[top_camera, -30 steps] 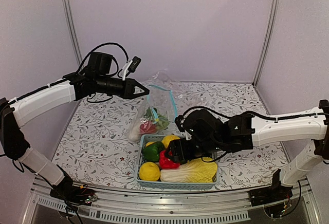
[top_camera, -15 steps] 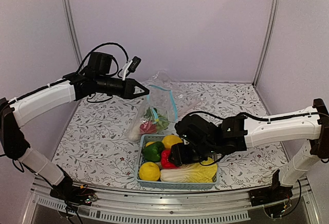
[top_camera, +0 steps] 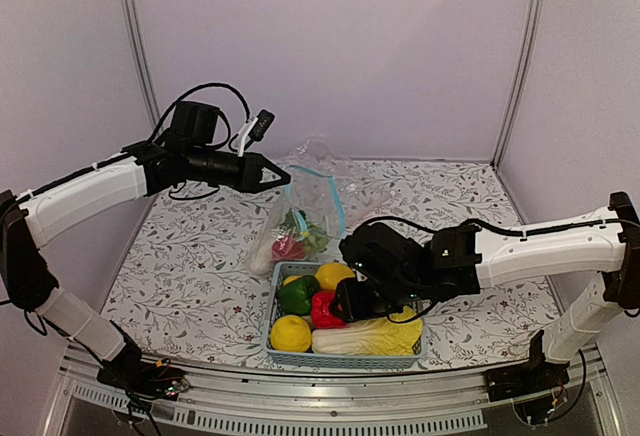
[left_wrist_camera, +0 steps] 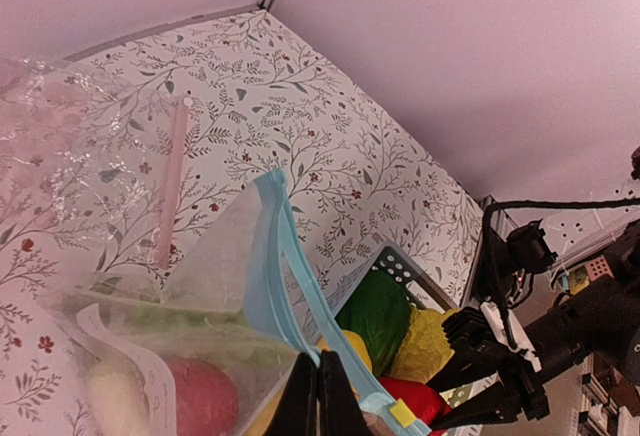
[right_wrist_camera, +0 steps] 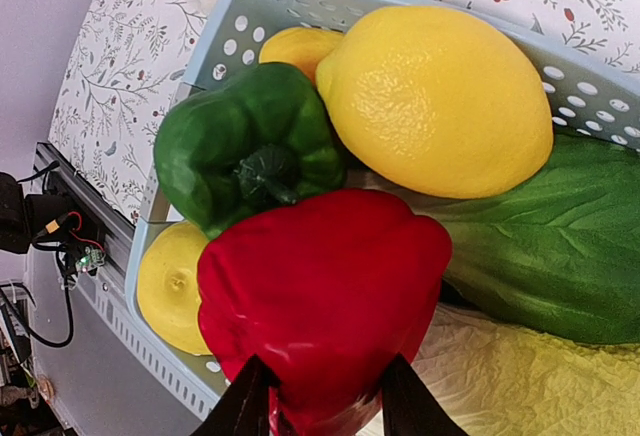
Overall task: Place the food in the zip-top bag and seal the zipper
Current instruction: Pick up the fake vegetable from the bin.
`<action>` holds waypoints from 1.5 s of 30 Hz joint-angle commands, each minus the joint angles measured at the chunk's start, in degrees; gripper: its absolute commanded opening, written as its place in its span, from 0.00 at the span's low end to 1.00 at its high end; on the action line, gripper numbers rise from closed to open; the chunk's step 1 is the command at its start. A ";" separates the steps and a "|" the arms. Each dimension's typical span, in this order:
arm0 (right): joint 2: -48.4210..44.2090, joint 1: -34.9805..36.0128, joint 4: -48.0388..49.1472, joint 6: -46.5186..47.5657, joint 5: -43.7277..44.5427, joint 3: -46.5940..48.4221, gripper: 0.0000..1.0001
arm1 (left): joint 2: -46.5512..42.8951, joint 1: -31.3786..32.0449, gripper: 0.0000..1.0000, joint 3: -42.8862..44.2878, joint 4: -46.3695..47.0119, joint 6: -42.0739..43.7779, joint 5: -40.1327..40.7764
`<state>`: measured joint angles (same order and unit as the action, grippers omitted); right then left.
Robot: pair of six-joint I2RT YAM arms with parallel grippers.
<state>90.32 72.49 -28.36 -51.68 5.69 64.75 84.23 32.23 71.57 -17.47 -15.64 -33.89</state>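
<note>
The clear zip-top bag [top_camera: 305,211] stands open behind the basket, with a red fruit [top_camera: 288,248] and green leaves inside. My left gripper [top_camera: 285,176] is shut on its teal zipper strip [left_wrist_camera: 285,276] and holds the mouth up; its fingertips [left_wrist_camera: 312,396] pinch the strip. My right gripper [top_camera: 342,308] is down in the light-blue basket [top_camera: 340,359], and its fingers [right_wrist_camera: 245,401] press both sides of the red pepper [right_wrist_camera: 320,296]. Around the pepper lie a green pepper [right_wrist_camera: 245,146], three yellow fruits and a pale cabbage [top_camera: 370,334].
The basket sits at the table's near edge, between the arm bases. The floral tablecloth [top_camera: 180,276] spreads to both sides. Purple walls close the back and sides. The right arm [top_camera: 540,251] reaches across from the right, low over the table.
My right gripper has closed around the red pepper. The left gripper and the bag have not moved.
</note>
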 commanded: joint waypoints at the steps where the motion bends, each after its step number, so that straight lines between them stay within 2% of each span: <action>1: -1.09 0.17 -2.12 -0.26 2.39 0.02 0.27 | -0.45 -0.58 0.00 0.32 0.25 0.87 -0.12; 10: -2.92 0.13 -2.02 -0.28 3.37 -0.73 0.21 | -0.76 -0.59 0.00 0.32 0.24 0.94 -0.04; 24: -13.62 -0.02 -9.47 2.19 12.79 -1.68 0.22 | -1.08 -0.59 0.00 0.32 0.25 0.96 -0.01; 29: -16.67 -2.75 -9.31 3.35 13.95 -1.39 0.22 | -1.07 -0.50 0.00 0.32 0.42 0.78 -0.75; 35: -15.75 -5.86 -5.19 8.46 15.13 2.31 0.22 | -1.19 -0.19 0.00 0.32 0.60 1.25 -1.55; 45: -8.18 -11.51 2.31 16.25 7.73 10.14 0.22 | -0.99 0.20 0.00 0.46 0.61 1.75 -3.14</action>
<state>78.96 62.30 -29.93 -39.90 16.38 71.11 84.23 32.23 71.57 -17.52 -14.92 -35.57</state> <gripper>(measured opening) 0.286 0.004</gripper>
